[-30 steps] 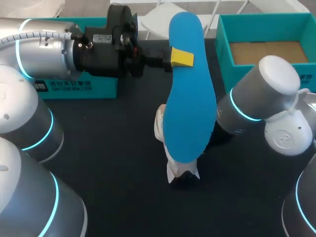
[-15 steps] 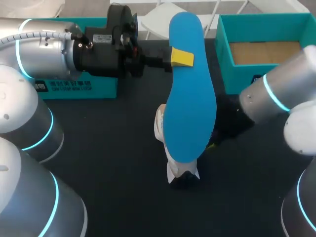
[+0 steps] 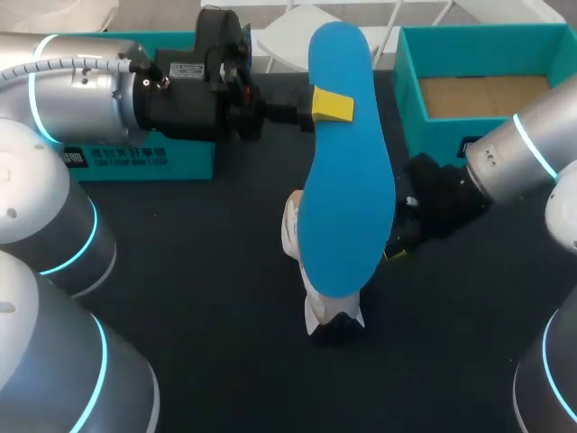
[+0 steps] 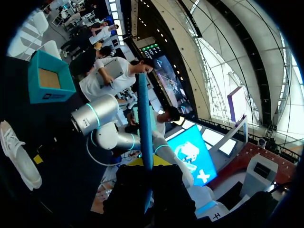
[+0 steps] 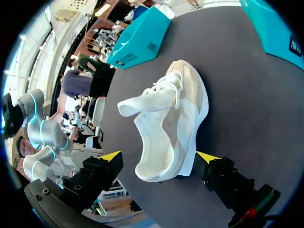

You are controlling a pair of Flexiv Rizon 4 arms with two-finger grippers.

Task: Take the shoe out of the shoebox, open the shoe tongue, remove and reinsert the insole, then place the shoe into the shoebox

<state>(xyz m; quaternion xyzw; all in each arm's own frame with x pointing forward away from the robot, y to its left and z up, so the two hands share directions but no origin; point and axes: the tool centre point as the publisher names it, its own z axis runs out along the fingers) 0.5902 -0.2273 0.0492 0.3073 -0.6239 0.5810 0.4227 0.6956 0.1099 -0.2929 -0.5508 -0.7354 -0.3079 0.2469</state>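
Fingers (image 3: 332, 105) on insole (image 3: 347, 207) — shoe (image 5: 168, 126) outside shoebox (image 3: 437, 135)

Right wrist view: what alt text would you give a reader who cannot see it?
A white and beige sneaker sits on a dark table, tongue folded out, heel between the right arm's open, yellow-tipped jaws. A teal cardboard box lies beyond it.

The right arm (image 3: 527, 153) has swung rightward, apparently baring its wrist.
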